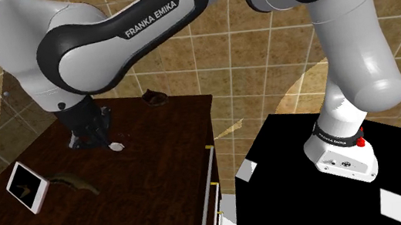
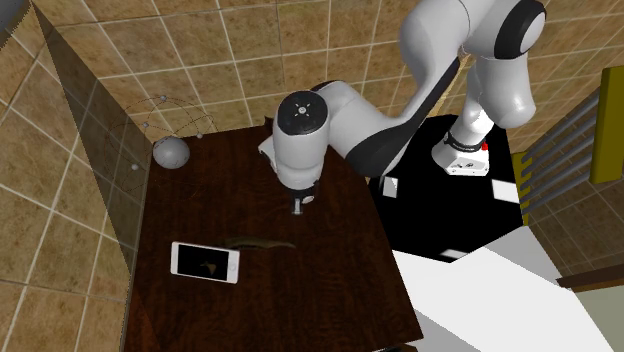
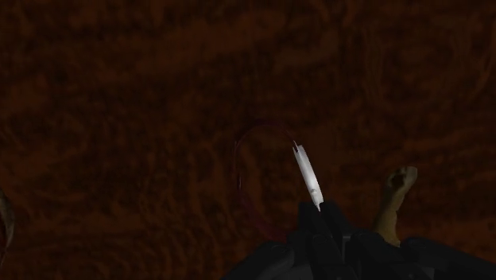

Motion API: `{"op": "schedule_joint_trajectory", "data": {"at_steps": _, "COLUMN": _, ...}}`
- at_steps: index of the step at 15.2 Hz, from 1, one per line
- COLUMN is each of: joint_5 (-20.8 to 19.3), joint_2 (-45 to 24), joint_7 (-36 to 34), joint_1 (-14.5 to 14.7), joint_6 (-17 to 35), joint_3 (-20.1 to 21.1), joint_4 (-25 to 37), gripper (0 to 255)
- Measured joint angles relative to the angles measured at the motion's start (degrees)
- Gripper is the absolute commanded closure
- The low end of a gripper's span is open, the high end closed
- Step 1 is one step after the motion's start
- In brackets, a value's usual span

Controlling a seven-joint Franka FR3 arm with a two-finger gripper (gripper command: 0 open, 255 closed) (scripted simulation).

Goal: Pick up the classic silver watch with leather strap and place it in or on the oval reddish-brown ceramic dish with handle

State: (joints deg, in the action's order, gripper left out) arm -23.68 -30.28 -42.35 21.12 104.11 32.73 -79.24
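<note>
My black gripper point(image 1: 91, 137) hangs low over the middle of the dark wooden table point(image 1: 145, 184). In the wrist view its fingers point(image 3: 330, 227) stand pressed together, and the watch's thin silver case point(image 3: 307, 175) sticks out edge-on from between them. The tan end point(image 3: 395, 199) of a curved object on the table shows beside the fingers. In the shoulder view the watch point(image 1: 117, 146) is a small pale patch right at the fingertips, close to the tabletop; I cannot tell whether it touches. The small brown dish point(image 1: 154, 97) sits at the table's far edge, past the gripper. The second exterior view has the gripper point(image 2: 299, 205) below the white wrist.
A white phone point(image 1: 27, 186) lies near the table's left side, with a dark olive curved object point(image 1: 75, 182) beside it. A grey ball point(image 2: 170, 150) sits at a far corner. Drawer fronts point(image 1: 210, 192) face the black stand point(image 1: 316, 188). Tiled walls surround the table.
</note>
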Motion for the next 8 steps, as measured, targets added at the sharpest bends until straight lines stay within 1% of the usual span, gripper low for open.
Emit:
{"op": "schedule_joint_trajectory", "data": {"at_steps": 4, "joint_5": 0.28, "joint_2": 0.19, "joint_7": 0.52, "joint_1": 0.42, "joint_6": -2.55, "joint_3": 0.16, "joint_4": 2.49, "gripper": 255}}
{"op": "schedule_joint_trajectory", "data": {"at_steps": 6, "joint_5": 0.7, "joint_2": 1.02, "joint_7": 1.79, "joint_1": -1.01, "joint_6": -2.06, "joint_3": 0.06, "joint_4": 1.43, "gripper": 255}}
{"op": "schedule_joint_trajectory", "data": {"at_steps": 8, "joint_5": 1.48, "joint_2": 2.57, "joint_7": 3.91, "joint_1": -3.44, "joint_6": -1.26, "joint_3": -0.11, "joint_4": -0.45, "gripper": 255}}
